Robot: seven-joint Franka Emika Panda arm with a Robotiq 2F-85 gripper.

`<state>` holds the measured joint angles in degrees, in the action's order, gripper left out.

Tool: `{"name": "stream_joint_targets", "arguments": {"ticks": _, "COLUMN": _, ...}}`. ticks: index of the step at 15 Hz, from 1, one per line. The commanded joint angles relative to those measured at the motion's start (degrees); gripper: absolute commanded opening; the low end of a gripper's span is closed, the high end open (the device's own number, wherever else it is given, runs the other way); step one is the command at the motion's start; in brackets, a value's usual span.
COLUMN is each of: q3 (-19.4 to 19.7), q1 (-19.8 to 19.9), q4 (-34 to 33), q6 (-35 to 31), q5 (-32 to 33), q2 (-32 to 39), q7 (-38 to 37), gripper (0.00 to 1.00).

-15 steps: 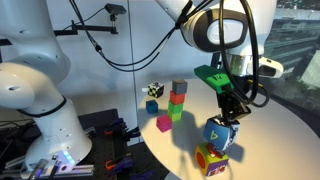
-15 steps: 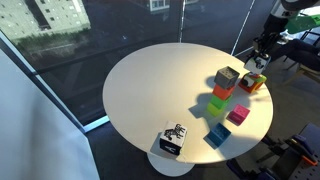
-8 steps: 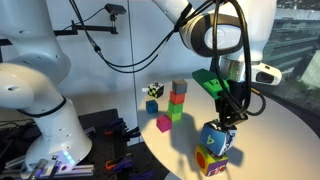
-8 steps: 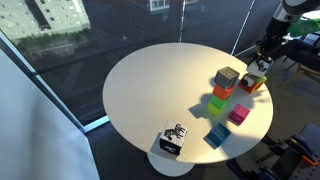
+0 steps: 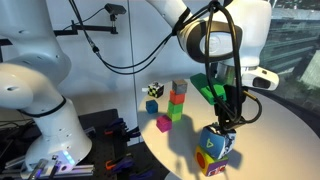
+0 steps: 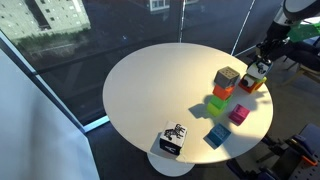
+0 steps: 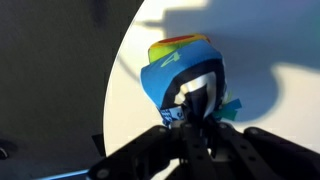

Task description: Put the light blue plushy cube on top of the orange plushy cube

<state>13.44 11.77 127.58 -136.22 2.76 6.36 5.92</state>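
Gripper point(image 5: 223, 124) tight on light blue plushy cube point(image 5: 214, 147), orange plushy cube point(image 5: 212, 171) largely hidden beneath, perhaps touching.

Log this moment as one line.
pincer: clamped on light blue plushy cube | position: over orange plushy cube, contact unclear | release: pending

Your arm is bending over from above, the wrist pointing straight down.
Your gripper point(image 5: 222, 122) is gripping the light blue plushy cube point(image 5: 215, 146) by its top, the jaws pressing in on both sides of it.
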Motion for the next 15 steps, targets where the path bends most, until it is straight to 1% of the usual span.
{"name": "stream_joint_targets", "arguments": {"ticks": 1, "q3": -0.2, "q1": 1.1, "q4": 1.1, "q6": -0.6, "q5": -1.4, "q2": -1.0, "q7": 0.7, "gripper": 0.07}}
{"name": "stream_joint_targets", "arguments": {"ticks": 3, "q3": -0.2, "q1": 1.4, "q4": 1.1, "q6": -0.5, "q5": -2.4, "q2": -0.7, "q7": 1.2, "gripper": 0.19}}
{"name": "stream_joint_targets", "arguments": {"ticks": 4, "q3": -0.2, "q1": 1.5, "q4": 1.2, "q6": -0.5, "q5": -2.7, "q2": -0.7, "q7": 1.3, "gripper": 0.38}}
{"name": "stream_joint_targets", "arguments": {"ticks": 6, "q3": -0.2, "q1": 1.6, "q4": 1.4, "q6": -0.6, "q5": -3.3, "q2": -0.8, "q7": 1.6, "gripper": 0.51}}
{"name": "stream_joint_targets", "arguments": {"ticks": 10, "q3": -0.2, "q1": 1.7, "q4": 1.7, "q6": -0.7, "q5": -3.6, "q2": -1.2, "q7": 1.7, "gripper": 0.85}}
{"name": "stream_joint_targets", "arguments": {"ticks": 12, "q3": -0.1, "q1": 1.6, "q4": 1.6, "q6": -0.5, "q5": -3.3, "q2": -1.5, "q7": 1.2, "gripper": 0.99}}
{"name": "stream_joint_targets", "arguments": {"ticks": 15, "q3": -0.1, "q1": 1.4, "q4": 1.3, "q6": 0.7, "q5": -2.2, "q2": -2.2, "q7": 0.6, "gripper": 1.0}}
